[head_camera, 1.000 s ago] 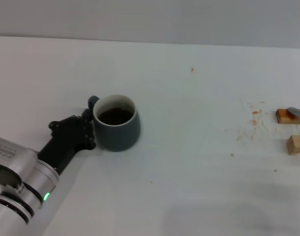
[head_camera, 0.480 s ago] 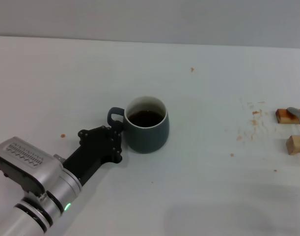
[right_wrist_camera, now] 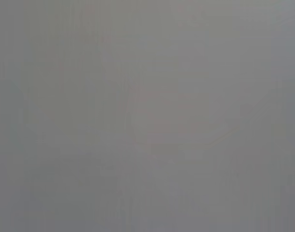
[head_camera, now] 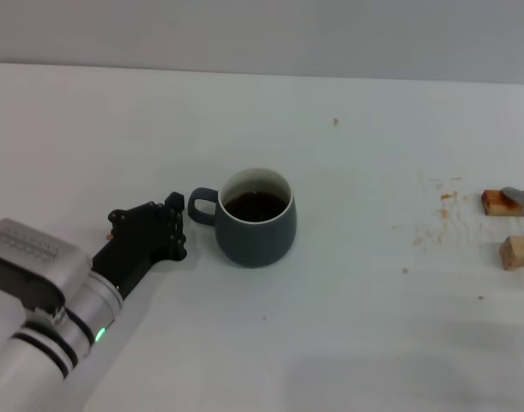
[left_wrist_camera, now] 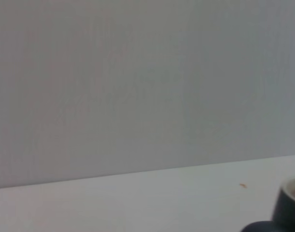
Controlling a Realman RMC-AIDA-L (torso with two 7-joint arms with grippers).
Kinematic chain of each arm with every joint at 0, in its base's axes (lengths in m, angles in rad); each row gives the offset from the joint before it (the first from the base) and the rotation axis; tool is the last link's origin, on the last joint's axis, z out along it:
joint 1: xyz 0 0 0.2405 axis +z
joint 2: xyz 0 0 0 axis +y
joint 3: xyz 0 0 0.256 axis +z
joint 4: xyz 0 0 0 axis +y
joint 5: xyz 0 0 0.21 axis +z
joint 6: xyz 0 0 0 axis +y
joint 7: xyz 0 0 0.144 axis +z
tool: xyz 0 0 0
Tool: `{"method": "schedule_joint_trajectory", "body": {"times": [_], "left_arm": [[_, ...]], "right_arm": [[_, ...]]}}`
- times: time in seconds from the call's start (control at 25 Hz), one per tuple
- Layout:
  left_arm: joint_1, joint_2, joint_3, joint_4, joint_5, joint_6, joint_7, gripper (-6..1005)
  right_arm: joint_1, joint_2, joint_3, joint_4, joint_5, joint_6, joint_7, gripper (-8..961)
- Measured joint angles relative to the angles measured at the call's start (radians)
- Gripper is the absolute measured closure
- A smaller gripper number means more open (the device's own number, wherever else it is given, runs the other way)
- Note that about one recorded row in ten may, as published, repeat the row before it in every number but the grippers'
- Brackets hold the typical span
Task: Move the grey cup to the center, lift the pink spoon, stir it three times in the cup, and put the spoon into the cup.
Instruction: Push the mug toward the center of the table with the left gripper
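The grey cup [head_camera: 256, 220] stands upright near the middle of the table, with dark liquid inside and its handle [head_camera: 200, 207] pointing toward my left arm. My left gripper [head_camera: 177, 227] is closed and empty just left of the handle, a small gap apart from it. A sliver of the cup also shows in the left wrist view [left_wrist_camera: 289, 207]. The pink spoon [head_camera: 519, 204] lies at the far right edge across two small tan wooden blocks, its greyish bowl on the farther one; its handle end runs out of view. My right gripper is not in view.
Two tan wooden blocks [head_camera: 502, 202] [head_camera: 516, 252] sit at the far right edge. Brownish crumbs and stains [head_camera: 440, 215] are scattered left of them. The right wrist view shows only flat grey.
The left gripper slid the cup to the right toward the middle, then drew back to the left. The cup stays in place.
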Motion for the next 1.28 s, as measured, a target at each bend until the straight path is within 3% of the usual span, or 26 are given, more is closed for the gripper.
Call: {"method": "schedule_joint_trajectory", "body": {"times": [0.52,1.28], "left_arm": [[-0.048,-0.001,-0.016,0.006,0.003,-0.039,0.001,1001],[-0.063,-0.002,0.135,-0.071,0.007,-0.052,-0.013,1001]], "right_arm": [[0.001,0.000,0.003,0.000,0.000,0.000,0.000,210],[-0.001,0.000,-0.001,0.000,0.001,0.005,0.000,211]]}}
